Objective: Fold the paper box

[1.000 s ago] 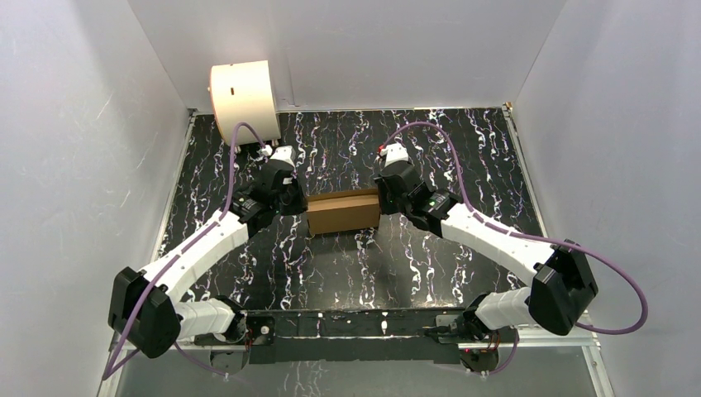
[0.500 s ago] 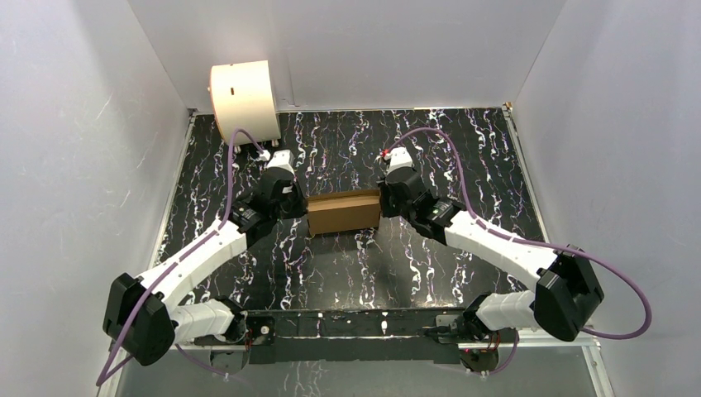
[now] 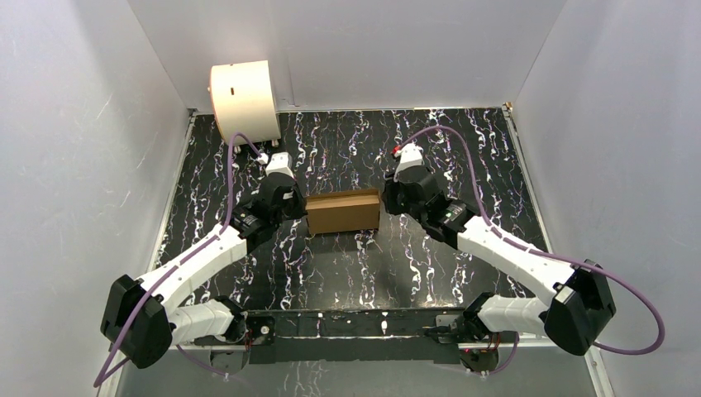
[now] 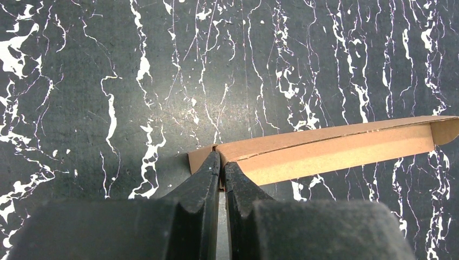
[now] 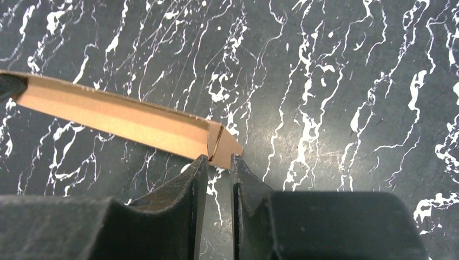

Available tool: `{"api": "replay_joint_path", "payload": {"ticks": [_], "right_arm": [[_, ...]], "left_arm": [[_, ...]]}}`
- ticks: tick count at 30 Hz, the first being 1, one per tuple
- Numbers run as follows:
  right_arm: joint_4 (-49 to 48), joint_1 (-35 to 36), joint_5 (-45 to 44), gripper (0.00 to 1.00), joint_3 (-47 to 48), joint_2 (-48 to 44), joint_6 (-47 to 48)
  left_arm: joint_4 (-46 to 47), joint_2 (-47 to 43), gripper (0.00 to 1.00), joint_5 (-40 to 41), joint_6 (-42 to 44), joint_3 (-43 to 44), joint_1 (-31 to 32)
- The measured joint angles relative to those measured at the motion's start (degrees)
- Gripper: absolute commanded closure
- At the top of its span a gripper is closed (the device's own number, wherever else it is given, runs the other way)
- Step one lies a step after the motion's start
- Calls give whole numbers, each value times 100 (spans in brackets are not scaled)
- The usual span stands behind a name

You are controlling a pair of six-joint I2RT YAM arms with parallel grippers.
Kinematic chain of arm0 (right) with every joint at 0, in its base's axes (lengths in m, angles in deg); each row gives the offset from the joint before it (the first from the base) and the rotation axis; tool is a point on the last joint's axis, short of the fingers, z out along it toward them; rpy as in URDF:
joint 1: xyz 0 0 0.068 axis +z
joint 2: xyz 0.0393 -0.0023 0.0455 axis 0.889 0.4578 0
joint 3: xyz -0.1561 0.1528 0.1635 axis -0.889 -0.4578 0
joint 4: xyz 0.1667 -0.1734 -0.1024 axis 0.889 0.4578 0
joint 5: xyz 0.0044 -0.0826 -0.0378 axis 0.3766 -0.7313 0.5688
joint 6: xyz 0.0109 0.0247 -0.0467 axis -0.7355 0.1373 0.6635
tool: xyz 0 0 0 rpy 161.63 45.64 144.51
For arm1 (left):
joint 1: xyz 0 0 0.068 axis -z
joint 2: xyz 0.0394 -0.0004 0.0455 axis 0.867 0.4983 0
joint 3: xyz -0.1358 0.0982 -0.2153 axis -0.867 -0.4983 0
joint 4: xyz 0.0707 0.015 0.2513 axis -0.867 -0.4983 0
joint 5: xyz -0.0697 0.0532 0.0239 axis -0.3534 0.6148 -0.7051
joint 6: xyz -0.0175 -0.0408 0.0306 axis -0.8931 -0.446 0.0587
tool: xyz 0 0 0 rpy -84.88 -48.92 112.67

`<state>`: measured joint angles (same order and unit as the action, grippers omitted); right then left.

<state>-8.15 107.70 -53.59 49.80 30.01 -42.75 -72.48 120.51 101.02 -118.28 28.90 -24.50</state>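
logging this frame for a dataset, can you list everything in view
paper box: one, plain brown, standing open at the table's middle, between the two grippers
drum: one, cream-white, far left corner by the back wall
table: one, black with white marbling, under everything
walls: three, white, at the back and both sides
cables: two, purple, one along each arm
left arm: one, white and black, reaching to the box's left end
right arm: one, white and black, reaching to the box's right end
left gripper: one, black, shut on the box's left corner
right gripper: one, black, jaws slightly apart at the box's right tip
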Motion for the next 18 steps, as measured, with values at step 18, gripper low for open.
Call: {"api": "replay_joint_path", "payload": {"ticks": [18], "right_arm": [[-216, -350, 391, 63, 704, 914, -166]], "left_arm": [[72, 52, 98, 153, 26, 0, 118]]}}
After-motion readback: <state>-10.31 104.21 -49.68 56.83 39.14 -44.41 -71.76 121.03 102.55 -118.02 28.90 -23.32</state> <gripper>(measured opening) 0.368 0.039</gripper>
